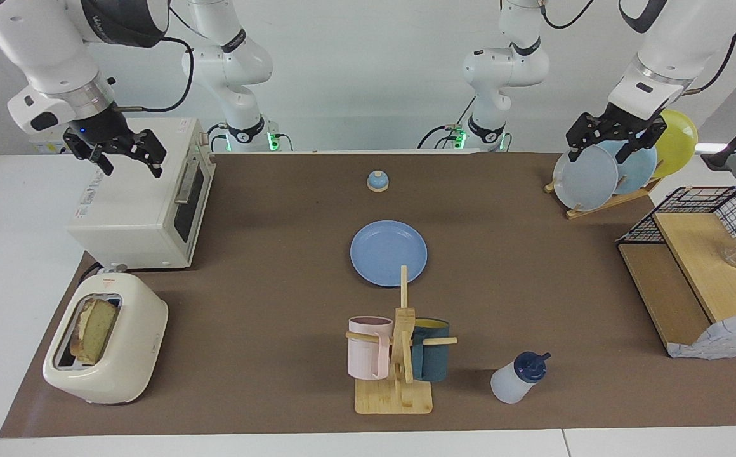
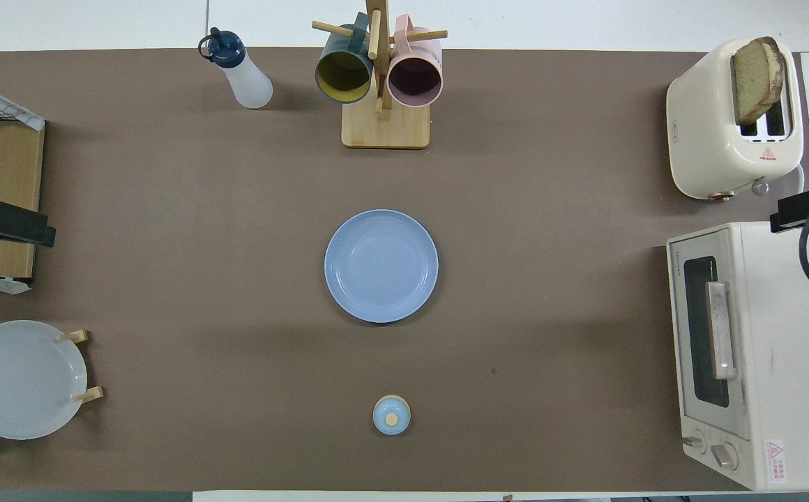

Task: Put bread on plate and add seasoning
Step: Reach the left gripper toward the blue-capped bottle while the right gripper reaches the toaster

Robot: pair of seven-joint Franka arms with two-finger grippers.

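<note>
The bread point(image 1: 95, 330) stands upright in a slot of the cream toaster point(image 1: 108, 355) at the right arm's end of the table, its top sticking out. The round blue plate point(image 1: 388, 252) lies bare at the middle of the brown mat. The seasoning bottle point(image 1: 517, 379), translucent white with a navy cap, stands farther from the robots than the plate, toward the left arm's end. My right gripper point(image 1: 130, 166) hangs open over the toaster oven. My left gripper point(image 1: 599, 155) hangs open by the wire shelf. Neither holds anything.
A white toaster oven point(image 1: 146, 203) sits nearer to the robots than the toaster. A wooden mug tree point(image 1: 400, 355) with a pink and a dark teal mug stands beside the bottle. A small bell point(image 1: 377, 181), a plate rack point(image 1: 603, 174) and a wire shelf point(image 1: 698, 273) are also here.
</note>
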